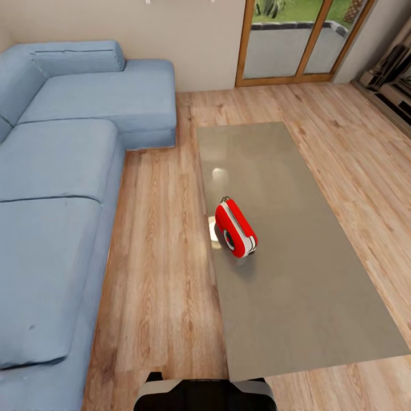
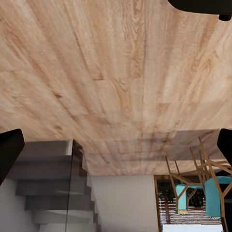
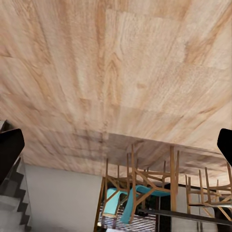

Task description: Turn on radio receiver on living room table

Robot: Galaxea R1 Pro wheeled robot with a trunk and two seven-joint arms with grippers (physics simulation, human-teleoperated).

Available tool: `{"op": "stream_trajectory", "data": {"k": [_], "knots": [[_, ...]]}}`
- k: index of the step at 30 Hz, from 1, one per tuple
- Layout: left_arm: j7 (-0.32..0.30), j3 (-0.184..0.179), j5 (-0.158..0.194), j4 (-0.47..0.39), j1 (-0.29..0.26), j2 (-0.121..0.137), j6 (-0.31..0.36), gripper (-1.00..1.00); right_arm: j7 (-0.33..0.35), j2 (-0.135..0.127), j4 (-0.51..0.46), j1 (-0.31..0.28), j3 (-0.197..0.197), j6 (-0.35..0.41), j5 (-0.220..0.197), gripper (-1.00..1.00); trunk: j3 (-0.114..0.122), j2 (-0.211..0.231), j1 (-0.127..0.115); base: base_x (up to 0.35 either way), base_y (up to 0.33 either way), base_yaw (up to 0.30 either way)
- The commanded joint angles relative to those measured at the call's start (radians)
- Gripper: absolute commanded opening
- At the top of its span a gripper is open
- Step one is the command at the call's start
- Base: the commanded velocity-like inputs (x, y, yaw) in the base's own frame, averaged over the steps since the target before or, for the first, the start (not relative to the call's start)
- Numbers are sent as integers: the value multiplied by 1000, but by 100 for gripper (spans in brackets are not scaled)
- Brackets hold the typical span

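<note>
Nothing here can be read. The radio receiver (image 1: 235, 228), lying toward nine o'clock on the grey surface (image 1: 297, 285), shows plain red and white with a dark dial, and no lettering, brand or number stands out on it.

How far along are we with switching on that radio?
Done: the robot faces the table, with the radio receiver standing near its left edge. In hand: nothing; both wrist cameras look at wood floor, each hand's fingers wide apart. Left: reach in and switch it on.
</note>
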Motion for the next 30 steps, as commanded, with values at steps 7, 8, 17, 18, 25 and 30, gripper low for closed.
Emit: {"op": "stream_trajectory", "data": {"k": [7,8,17,18,25,30], "knots": [[0,0,0,0,0,0,0,100,0,0,0,0,0,0,-5,100,-11,0,0,0,0,0],[0,0,0,0,0,0,0,100,0,0,0,0,0,0,-5,100,-13,0,0,0,0,0],[0,0,0,0,0,0,0,100,0,0,0,0,0,0,-5,100,-27,0,0,0,0,0],[0,0,0,0,0,0,0,100,0,0,0,0,0,0,-5,100,-29,0,0,0,0,0],[0,0,0,0,0,0,0,100,-2,0,0,0,0,0,-5,100,-40,0,0,0,0,0],[0,0,0,0,0,0,0,100,-3,0,0,0,0,0,-9,100,-48,0,0,0,0,0]]}}
